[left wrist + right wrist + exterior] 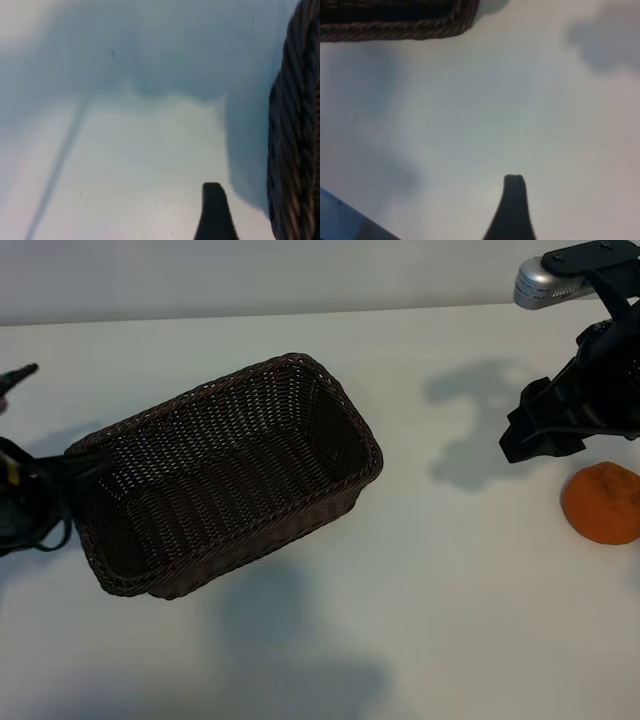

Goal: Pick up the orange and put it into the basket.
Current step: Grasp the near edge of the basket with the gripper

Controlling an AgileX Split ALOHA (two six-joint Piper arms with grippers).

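The orange (601,502) lies on the white table at the far right edge of the exterior view. My right gripper (538,432) hangs open just above and to the left of it, without touching it. Its one visible finger (514,205) is over bare table, and the orange does not show in the right wrist view. The dark brown wicker basket (340,410) rests on the table left of centre. My left gripper (30,485) is at the basket's left end and open. Its visible finger (215,212) stands close beside the basket's wall (295,130), with a small gap between them.
White table (450,620) stretches between basket and orange, crossed by arm shadows. A corner of the basket's rim (420,27) shows in the right wrist view, along with a blue edge (340,222).
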